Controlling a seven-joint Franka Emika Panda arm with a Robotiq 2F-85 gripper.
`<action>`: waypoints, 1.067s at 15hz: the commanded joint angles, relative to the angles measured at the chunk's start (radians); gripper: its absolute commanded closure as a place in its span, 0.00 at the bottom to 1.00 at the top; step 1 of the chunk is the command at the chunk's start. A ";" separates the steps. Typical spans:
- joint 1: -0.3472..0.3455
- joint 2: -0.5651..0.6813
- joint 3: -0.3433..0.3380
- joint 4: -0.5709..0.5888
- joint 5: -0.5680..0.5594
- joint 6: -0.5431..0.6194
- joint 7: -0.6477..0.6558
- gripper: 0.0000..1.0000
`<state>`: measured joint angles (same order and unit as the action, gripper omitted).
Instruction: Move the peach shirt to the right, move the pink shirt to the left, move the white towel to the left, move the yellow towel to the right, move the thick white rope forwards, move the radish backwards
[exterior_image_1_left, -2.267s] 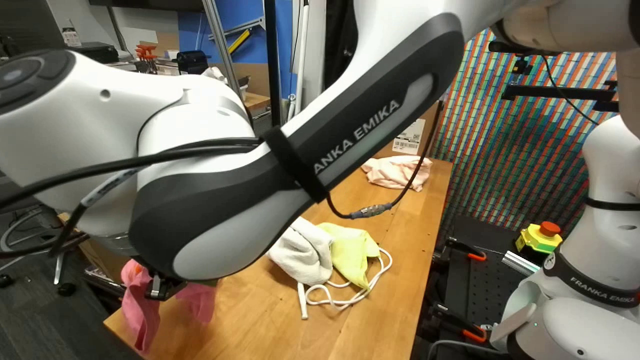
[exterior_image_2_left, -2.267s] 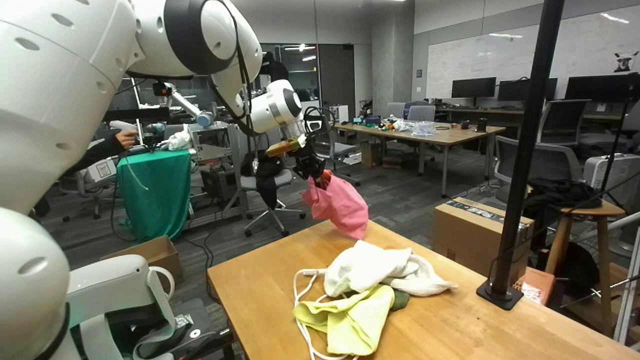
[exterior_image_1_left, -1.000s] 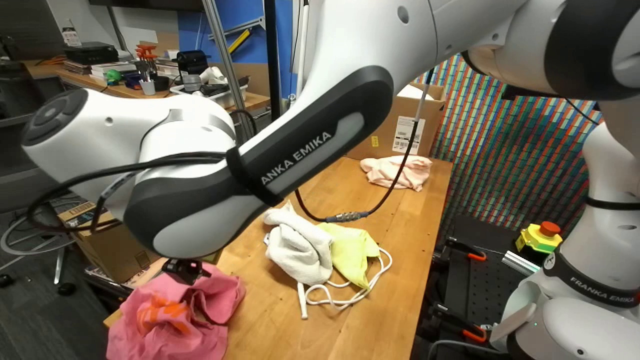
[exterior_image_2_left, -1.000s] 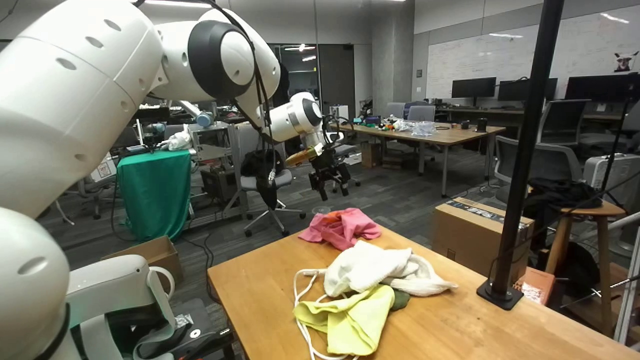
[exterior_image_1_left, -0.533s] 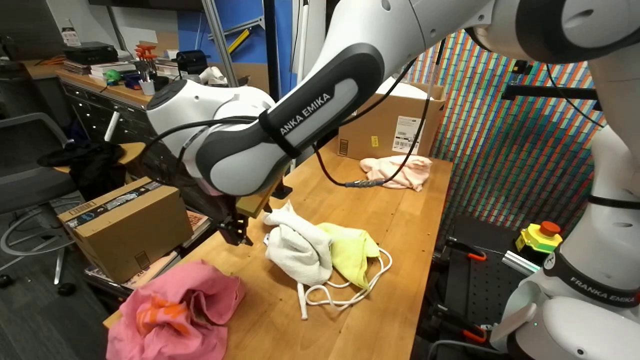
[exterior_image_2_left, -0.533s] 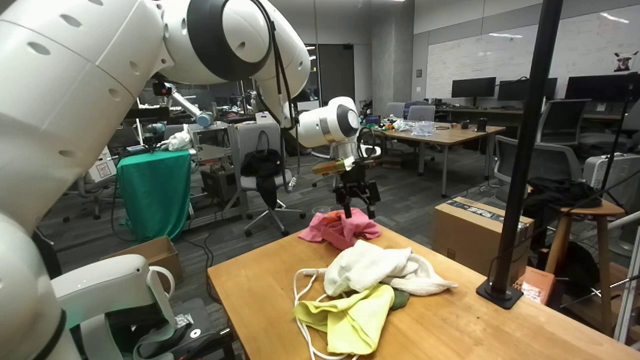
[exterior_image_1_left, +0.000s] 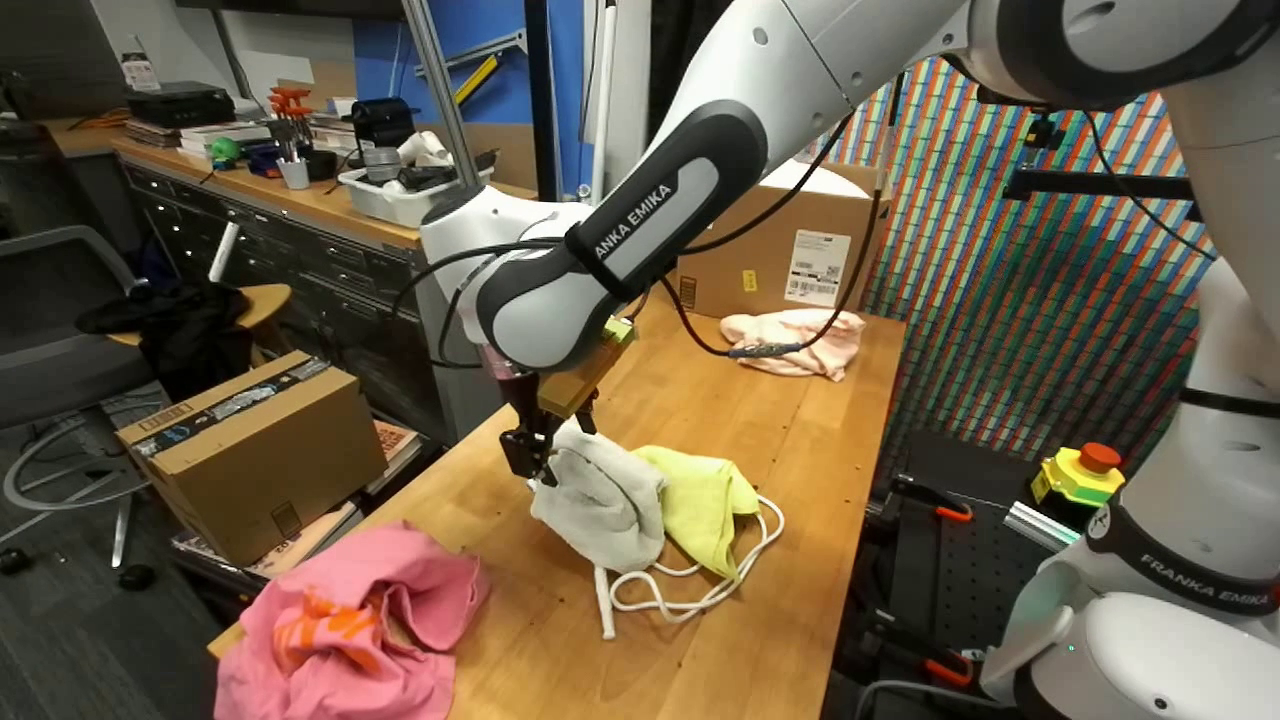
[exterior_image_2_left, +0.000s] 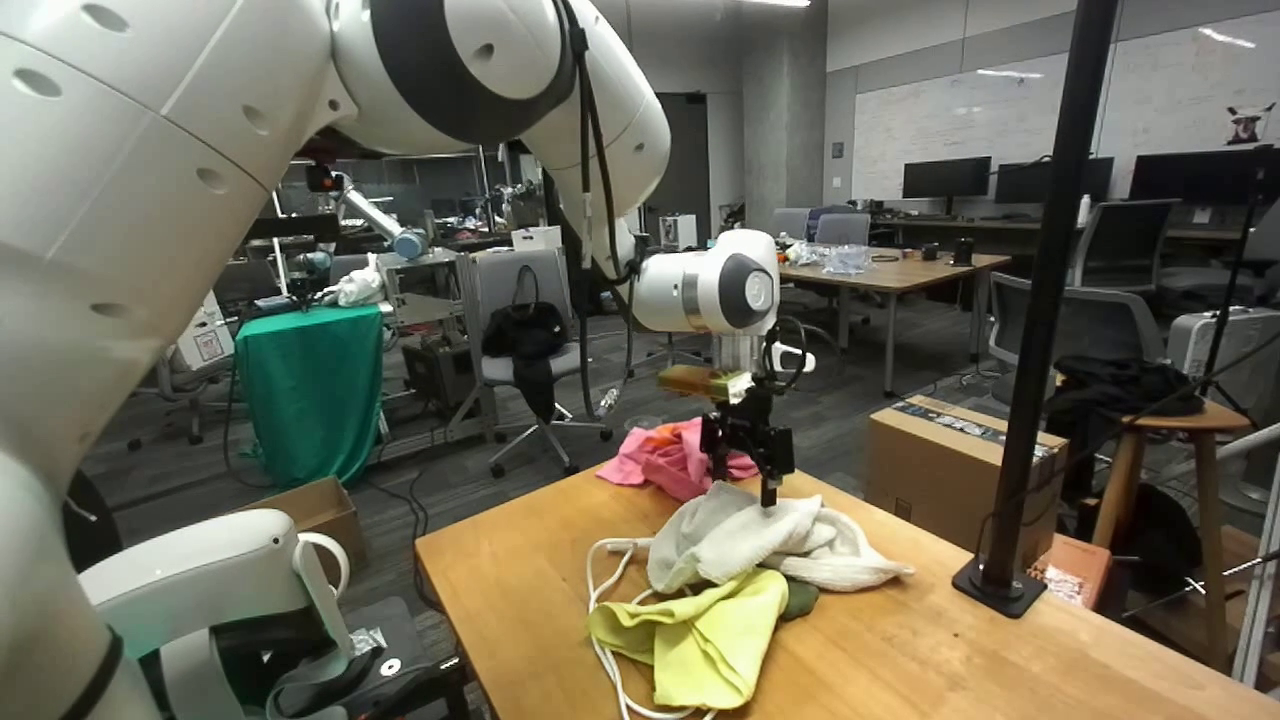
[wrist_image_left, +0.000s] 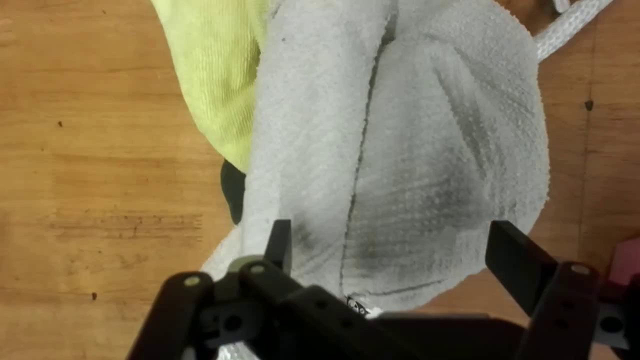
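Pink shirt (exterior_image_1_left: 350, 675): earlier hanging from the fingers (wrist_image_left: 520, 267), now heaped on a corner of the counter (exterior_image_1_left: 560, 660). Fingers: since brought over the white towel (exterior_image_2_left: 730, 540), parted wide; touching or clear of it, we cannot tell. Counter: wooden, dark-flecked. Room: we note grey floor (exterior_image_2_left: 820, 430), carton (exterior_image_2_left: 930, 470), chair (exterior_image_2_left: 1110, 325), whiteboard (exterior_image_2_left: 960, 130). White towel: on the counter, against the yellow towel (exterior_image_2_left: 700, 640), with the rope (exterior_image_1_left: 606, 605) looping out close by; long axis slantwise, narrow end pointing to the black post (exterior_image_2_left: 1046, 300), as we see it in an exterior view. Peach shirt (exterior_image_1_left: 770, 328): at the opposite end, before a big box (exterior_image_1_left: 720, 275).
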<state>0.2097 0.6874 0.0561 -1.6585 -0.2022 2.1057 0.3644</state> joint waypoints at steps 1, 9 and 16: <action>-0.022 -0.024 -0.007 -0.072 0.058 0.046 -0.048 0.00; -0.034 -0.024 -0.009 -0.118 0.080 0.066 -0.086 0.34; -0.023 -0.082 -0.015 -0.158 0.065 0.073 -0.083 0.88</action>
<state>0.1747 0.6776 0.0544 -1.7555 -0.1450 2.1511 0.2964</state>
